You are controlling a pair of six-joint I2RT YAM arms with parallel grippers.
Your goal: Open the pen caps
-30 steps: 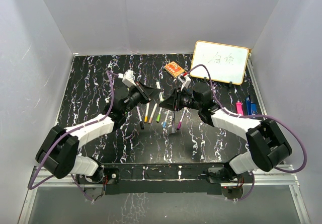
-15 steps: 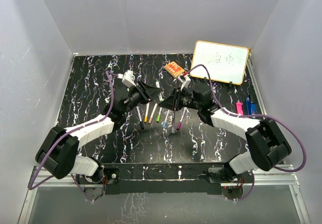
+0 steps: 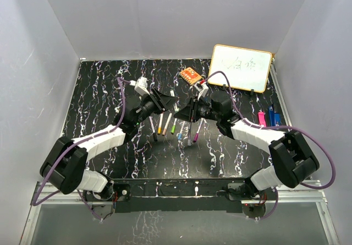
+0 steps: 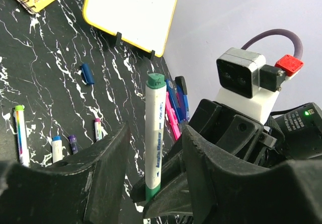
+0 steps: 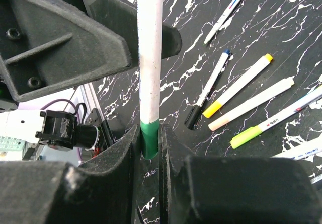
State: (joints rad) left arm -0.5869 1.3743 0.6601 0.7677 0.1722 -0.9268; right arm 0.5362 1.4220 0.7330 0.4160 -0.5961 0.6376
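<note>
A white marker with green ends hangs above the table between the two arms. My right gripper is shut on one green end. My left gripper is open, its fingers standing either side of the barrel without touching it. The marker's other green end sticks out past them. In the top view the two grippers meet nose to nose at mid-table. Several more capped markers lie in a row below them, among them yellow, black and lime caps.
A small whiteboard leans at the back right. An orange notebook lies beside it. Pink and blue clips sit at the right edge. A loose blue cap lies on the black marbled table. White walls enclose three sides.
My left gripper has opened, from shut to standing apart around the marker. The right gripper keeps its hold and has barely moved.
</note>
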